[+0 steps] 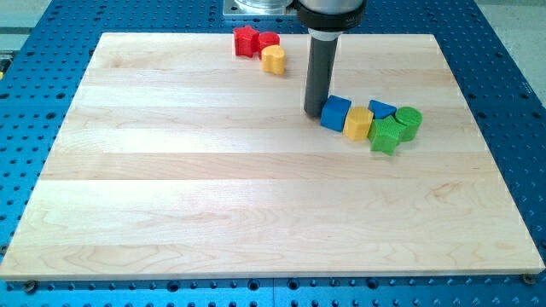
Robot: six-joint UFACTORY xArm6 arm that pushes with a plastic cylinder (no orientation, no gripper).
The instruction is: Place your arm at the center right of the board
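My tip [314, 112] stands on the wooden board [213, 196], right of its middle and toward the view's top. It touches or nearly touches the left side of a blue cube [335, 112]. To the right of that cube lie a yellow block [358, 124], a blue triangular block [382, 109], a green star-shaped block [386, 136] and a green round block [409, 123], all packed together.
Near the board's top edge, left of the rod, sit a red star-shaped block [246, 41], a red round block [268, 41] and a yellow block [273, 60], bunched together. A blue perforated table [512, 102] surrounds the board.
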